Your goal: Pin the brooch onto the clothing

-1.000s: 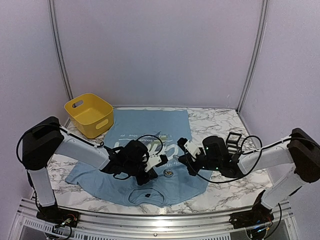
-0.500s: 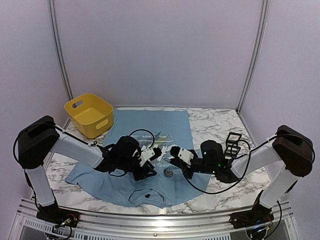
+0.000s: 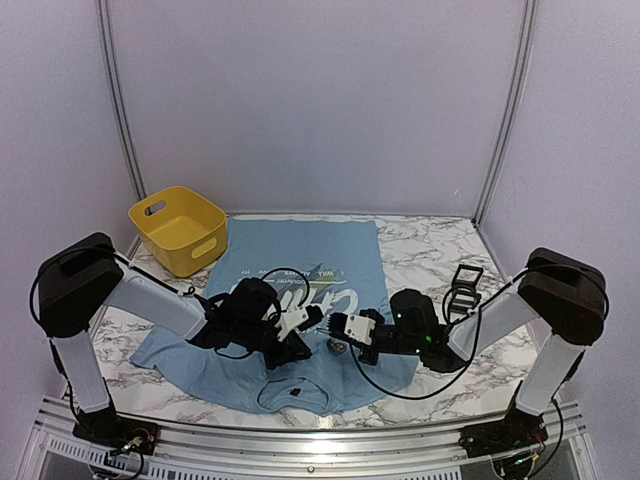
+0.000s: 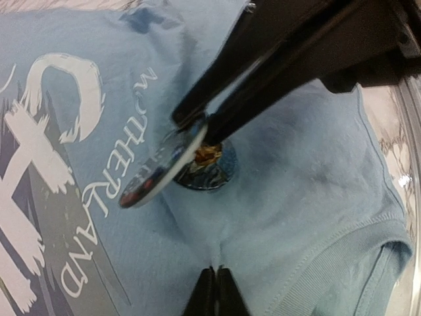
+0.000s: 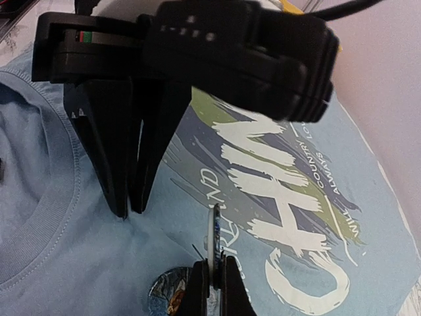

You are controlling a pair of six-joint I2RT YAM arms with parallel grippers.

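Observation:
The light blue T-shirt (image 3: 300, 245) lies flat with its collar toward me; it also shows in the left wrist view (image 4: 296, 197) and in the right wrist view (image 5: 66, 263). My left gripper (image 4: 216, 271) is shut on a small pinch of shirt fabric just above the collar. My right gripper (image 5: 212, 266) is shut on a round brooch (image 5: 213, 230), held on edge just above the shirt next to the "MOTHERLAND" lettering. The brooch (image 4: 161, 172) hangs a short way from the pinched fold. A dark round disc (image 5: 164, 293) lies flat on the shirt under it. In the top view both grippers (image 3: 305, 340) (image 3: 337, 333) nearly meet.
A yellow bin (image 3: 178, 228) stands at the back left, touching the shirt's edge. A small black frame-like stand (image 3: 463, 280) sits on the marble table to the right of the shirt. Metal rails run along the near edge.
My right gripper has moved left across the shirt with the brooch, ending close to the left gripper above the flat disc. The left gripper has shifted only slightly and stays on the fabric.

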